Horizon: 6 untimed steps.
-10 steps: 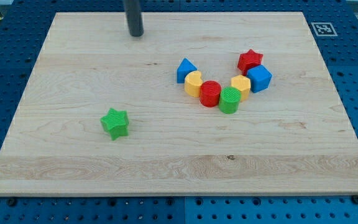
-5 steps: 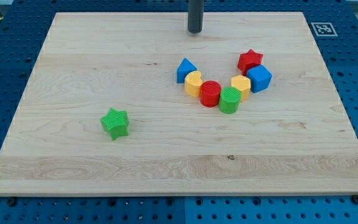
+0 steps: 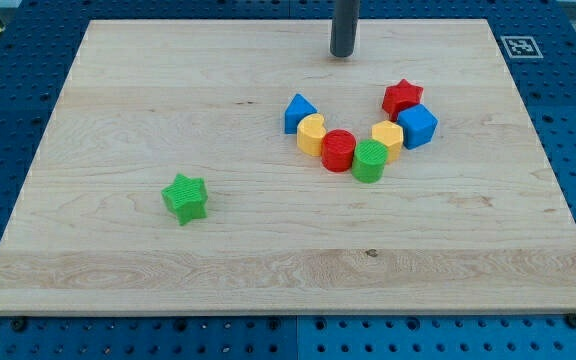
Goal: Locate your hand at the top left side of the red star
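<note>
The red star (image 3: 402,97) sits at the upper right of a curved cluster of blocks on the wooden board (image 3: 118,110). My tip (image 3: 342,53) rests on the board up and to the left of the red star, with a clear gap between them. It touches no block. The blue cube (image 3: 417,126) lies just below and right of the red star.
The cluster also holds a yellow block (image 3: 387,139), a green cylinder (image 3: 370,161), a red cylinder (image 3: 338,150), a yellow heart-like block (image 3: 311,133) and a blue wedge-topped block (image 3: 299,112). A green star (image 3: 185,197) lies alone at the lower left. A marker tag (image 3: 518,46) sits at the top right corner.
My tip has slid to the right along the top of the board, from well left of the cluster to a spot nearer the red star. No block has moved.
</note>
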Each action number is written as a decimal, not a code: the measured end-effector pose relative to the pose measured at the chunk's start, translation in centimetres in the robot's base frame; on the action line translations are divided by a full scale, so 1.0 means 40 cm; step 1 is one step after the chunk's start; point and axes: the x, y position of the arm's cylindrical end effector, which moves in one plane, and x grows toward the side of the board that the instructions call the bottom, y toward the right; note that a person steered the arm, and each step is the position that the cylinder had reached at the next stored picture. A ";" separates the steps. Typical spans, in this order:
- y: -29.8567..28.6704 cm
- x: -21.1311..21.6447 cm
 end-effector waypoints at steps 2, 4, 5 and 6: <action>0.045 0.034; 0.049 0.161; 0.049 0.192; 0.049 0.248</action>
